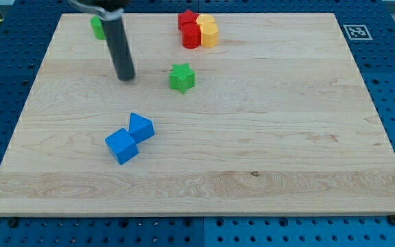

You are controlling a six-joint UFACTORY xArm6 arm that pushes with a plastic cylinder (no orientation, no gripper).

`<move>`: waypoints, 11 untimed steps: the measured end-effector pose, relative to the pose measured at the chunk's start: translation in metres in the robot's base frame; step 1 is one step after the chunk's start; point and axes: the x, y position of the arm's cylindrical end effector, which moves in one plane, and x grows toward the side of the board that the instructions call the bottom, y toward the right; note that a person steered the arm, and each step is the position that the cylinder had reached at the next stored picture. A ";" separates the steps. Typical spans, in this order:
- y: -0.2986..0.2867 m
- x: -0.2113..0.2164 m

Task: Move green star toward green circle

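Observation:
The green star [182,77] lies on the wooden board [252,137], a little above the middle. The green circle [97,27] sits near the view's top left, partly hidden behind the dark rod. My tip [125,77] rests on the board to the left of the green star, with a clear gap between them, and below the green circle.
A red star [187,19], a red block [191,36] and two yellow blocks [208,31] are clustered at the view's top centre. A blue cube [122,146] and a blue block [141,127] touch each other at lower left.

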 end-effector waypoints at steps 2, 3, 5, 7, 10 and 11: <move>0.091 0.061; 0.130 0.061; 0.115 0.025; 0.113 0.025; 0.059 -0.028; 0.037 -0.066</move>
